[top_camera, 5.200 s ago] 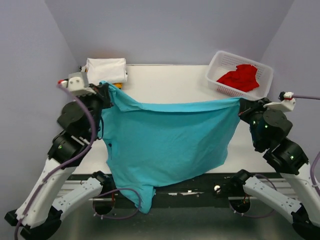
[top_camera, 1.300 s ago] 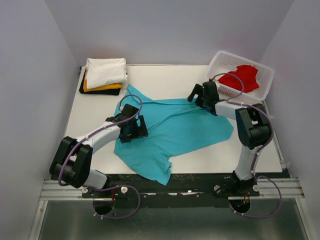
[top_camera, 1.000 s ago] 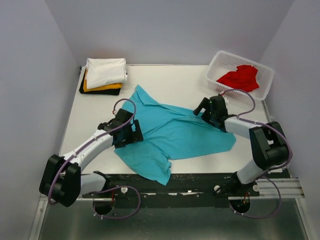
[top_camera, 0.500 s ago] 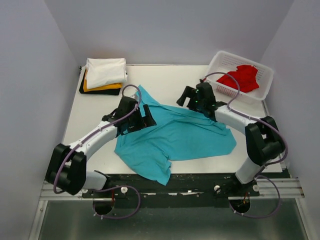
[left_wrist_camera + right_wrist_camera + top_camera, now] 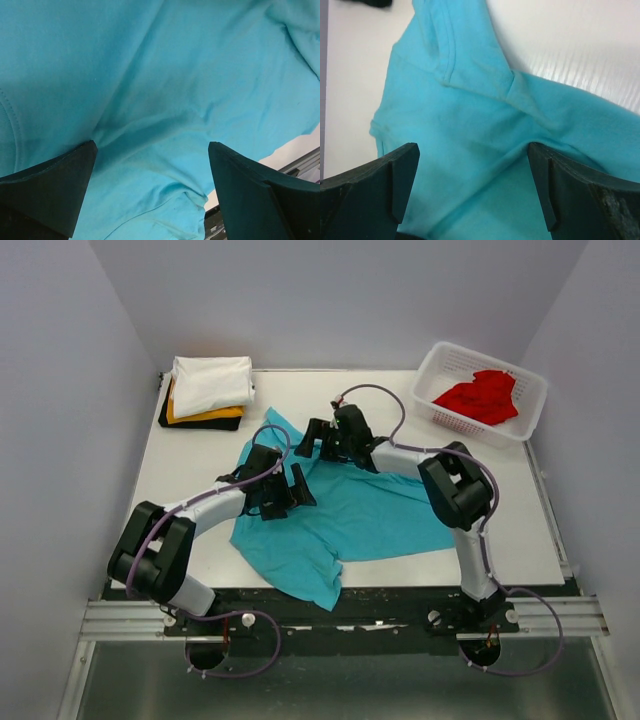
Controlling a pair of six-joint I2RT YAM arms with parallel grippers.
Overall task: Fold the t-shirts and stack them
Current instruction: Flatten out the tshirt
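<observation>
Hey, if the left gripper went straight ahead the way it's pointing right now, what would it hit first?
Most likely the teal shirt. In the wrist view the left gripper is open, and only that cloth shows between its fingers. How close it is can't be judged.

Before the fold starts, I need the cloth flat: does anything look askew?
Yes. The teal t-shirt lies crooked and creased, with one sleeve folded over at the far side. Its near corner hangs over the front edge of the table.

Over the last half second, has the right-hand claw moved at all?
Yes. The right gripper slid left over the teal t-shirt, away from the white basket.
</observation>
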